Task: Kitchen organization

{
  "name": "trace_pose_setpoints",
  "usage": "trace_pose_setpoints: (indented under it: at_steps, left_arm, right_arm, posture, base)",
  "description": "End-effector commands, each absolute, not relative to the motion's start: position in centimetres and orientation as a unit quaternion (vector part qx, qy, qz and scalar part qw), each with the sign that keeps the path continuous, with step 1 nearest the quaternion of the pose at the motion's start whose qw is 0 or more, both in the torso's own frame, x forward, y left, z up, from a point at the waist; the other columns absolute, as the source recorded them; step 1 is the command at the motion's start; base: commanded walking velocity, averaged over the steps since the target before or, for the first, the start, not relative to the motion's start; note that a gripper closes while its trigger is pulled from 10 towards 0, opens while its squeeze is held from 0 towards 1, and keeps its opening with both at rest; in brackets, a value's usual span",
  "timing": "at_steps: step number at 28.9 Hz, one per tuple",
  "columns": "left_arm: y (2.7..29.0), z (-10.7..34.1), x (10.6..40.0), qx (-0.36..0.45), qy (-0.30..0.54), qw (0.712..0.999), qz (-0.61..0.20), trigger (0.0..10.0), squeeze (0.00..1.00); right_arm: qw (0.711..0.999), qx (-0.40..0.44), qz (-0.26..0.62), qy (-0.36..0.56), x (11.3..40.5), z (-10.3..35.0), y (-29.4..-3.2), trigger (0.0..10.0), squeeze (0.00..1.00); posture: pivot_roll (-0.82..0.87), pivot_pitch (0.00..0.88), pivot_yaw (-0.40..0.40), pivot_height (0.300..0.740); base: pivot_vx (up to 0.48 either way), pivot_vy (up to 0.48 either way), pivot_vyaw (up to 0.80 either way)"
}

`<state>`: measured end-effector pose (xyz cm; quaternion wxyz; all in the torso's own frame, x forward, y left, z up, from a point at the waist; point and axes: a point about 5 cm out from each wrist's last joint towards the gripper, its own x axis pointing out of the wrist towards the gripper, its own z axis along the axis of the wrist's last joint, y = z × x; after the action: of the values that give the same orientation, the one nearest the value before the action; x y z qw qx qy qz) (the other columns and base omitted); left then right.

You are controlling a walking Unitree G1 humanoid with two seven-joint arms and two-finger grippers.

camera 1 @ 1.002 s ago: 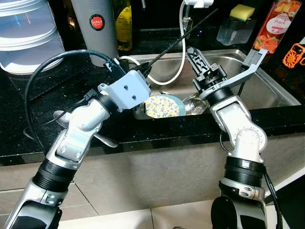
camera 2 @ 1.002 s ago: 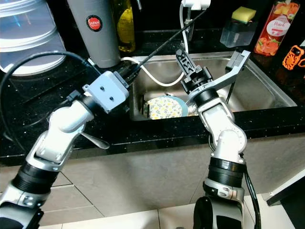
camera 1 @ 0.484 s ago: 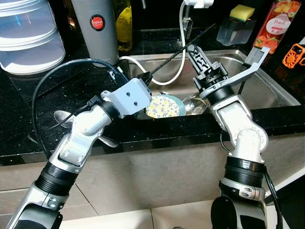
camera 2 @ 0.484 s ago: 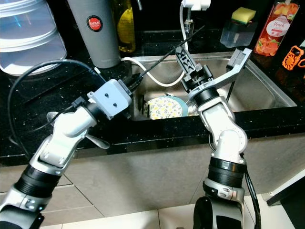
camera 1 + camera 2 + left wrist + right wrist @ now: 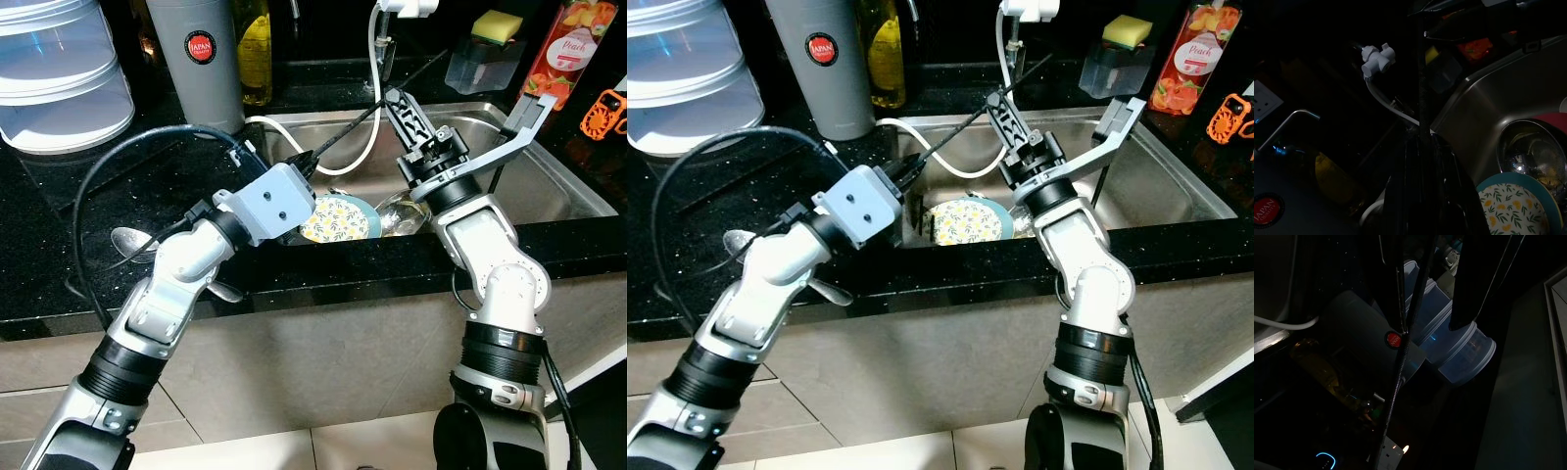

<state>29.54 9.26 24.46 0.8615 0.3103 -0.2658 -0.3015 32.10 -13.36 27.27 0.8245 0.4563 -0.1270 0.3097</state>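
While two claws hover, one plate (image 5: pixel 338 218) sits in one sink (image 5: pixel 549 191).

Silver jointed arms, black ribbed collars, grey wrist box (two screws), looping black cable

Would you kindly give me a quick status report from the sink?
Left gripper over sink's left edge, shut on thin black rod. Right gripper raised over basin. Floral plate, steel bowl in sink.
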Motion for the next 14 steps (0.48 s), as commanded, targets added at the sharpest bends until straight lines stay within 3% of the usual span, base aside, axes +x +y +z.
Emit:
trace_pose_setpoints:
  at_steps: [1, 14]
  left_arm:
    - [8.34, 23.68, 29.09, 0.313, -0.263, 0.853, -0.326, 10.0, 0.00]
    - [8.33, 24.62, 29.24, 0.305, -0.287, 0.858, -0.297, 10.0, 0.00]
  right_arm:
    - [0.826, 0.452, 0.311, -0.127, 31.99, 27.32, -13.27, 10.0, 0.00]
    - [0.835, 0.446, 0.303, -0.113, 32.25, 26.60, -13.20, 10.0, 0.00]
  posture:
    - [0.07, 0.000, -0.002, 0.740]
    - [0.07, 0.000, -0.007, 0.740]
  base:
    - [0.000, 0.000, 0.00]
    - [0.000, 0.000, 0.00]
